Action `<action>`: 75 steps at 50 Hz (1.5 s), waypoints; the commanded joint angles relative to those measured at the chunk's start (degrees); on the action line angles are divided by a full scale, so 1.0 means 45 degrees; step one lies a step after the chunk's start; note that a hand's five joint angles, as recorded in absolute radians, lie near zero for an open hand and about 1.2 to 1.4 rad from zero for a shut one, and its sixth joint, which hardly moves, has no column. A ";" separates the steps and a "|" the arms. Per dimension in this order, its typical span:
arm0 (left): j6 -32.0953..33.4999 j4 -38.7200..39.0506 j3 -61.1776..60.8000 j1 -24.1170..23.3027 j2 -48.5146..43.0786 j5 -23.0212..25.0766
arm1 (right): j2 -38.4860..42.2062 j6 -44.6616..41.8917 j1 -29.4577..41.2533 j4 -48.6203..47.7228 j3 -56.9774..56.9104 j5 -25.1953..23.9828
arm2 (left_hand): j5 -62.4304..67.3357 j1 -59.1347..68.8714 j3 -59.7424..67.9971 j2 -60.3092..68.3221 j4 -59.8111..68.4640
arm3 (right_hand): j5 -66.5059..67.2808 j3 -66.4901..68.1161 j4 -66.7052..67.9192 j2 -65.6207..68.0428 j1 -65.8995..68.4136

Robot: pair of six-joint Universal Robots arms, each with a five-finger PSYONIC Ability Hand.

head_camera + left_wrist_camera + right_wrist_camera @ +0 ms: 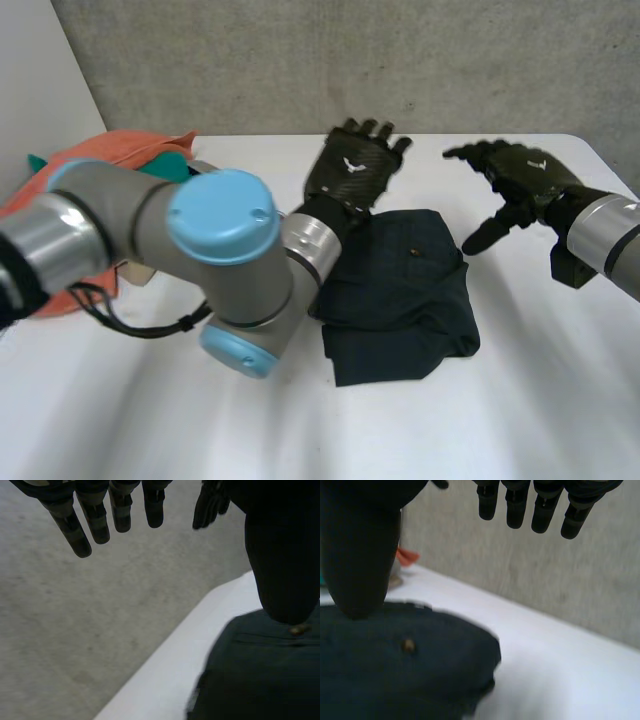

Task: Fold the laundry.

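Note:
A dark navy garment [400, 290] lies folded into a compact bundle in the middle of the white table [520, 400]. My left hand [355, 165] hovers over its far left corner with fingers straight and spread, holding nothing. My right hand [515, 180] floats just off the garment's far right corner, fingers relaxed and thumb pointing down toward the cloth, empty. Under my left thumb lies the garment [265, 670] with a small brass button [298, 629]. Beneath my right thumb [360, 550], the same folded cloth [395, 665] shows a button [408, 645].
A pile of orange and teal laundry [110, 160] sits at the far left of the table, partly behind my left arm [200, 250]. A grey concrete wall [400, 60] rises behind the table's far edge.

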 commanded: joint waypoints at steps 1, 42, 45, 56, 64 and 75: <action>0.0040 -0.1735 0.2283 -0.0114 -0.2147 -0.0676 | 0.2418 -0.0802 0.0128 0.1952 -0.1793 0.0105 | 0.0024 0.0396 0.0220 0.0297 0.0306 | -0.0599 -0.0549 -0.0565 -0.0549 -0.0747; 0.0802 -0.5763 0.1074 -0.1071 -0.1055 -0.4154 | 0.2030 -0.3247 0.1553 0.1896 -0.0956 0.1903 | -0.0125 0.0246 0.0070 0.0148 0.0157 | -0.0599 -0.0549 -0.0565 -0.0549 -0.0747; 0.0685 -0.5471 0.1074 -0.1149 -0.1055 -0.4037 | 0.2050 -0.2991 0.1515 0.1876 -0.0858 0.1688 | -0.0237 0.0134 -0.0042 0.0036 0.0045 | -0.0599 -0.0549 -0.0565 -0.0549 -0.0747; 0.0782 -0.5313 0.0801 -0.1071 -0.1798 -0.3763 | 0.3709 -0.3536 0.1475 0.1798 -0.1170 0.1609 | -0.0051 0.0321 0.0145 0.0223 0.0232 | -0.0599 -0.0549 -0.0565 -0.0549 -0.0747; 0.0802 -0.5353 0.0703 -0.0954 -0.1544 -0.3900 | 0.3925 -0.5333 0.1417 0.1876 -0.1170 0.2643 | 0.0062 0.0433 0.0257 0.0335 0.0344 | -0.0599 -0.0549 -0.0565 -0.0549 -0.0747; 0.0568 -0.5470 0.0333 -0.1012 0.0602 -0.3822 | 0.1115 -0.2858 0.1222 0.0023 0.0137 0.2800 | -0.0088 0.0284 0.0108 0.0186 0.0195 | -0.0599 -0.0549 -0.0565 -0.0549 -0.0747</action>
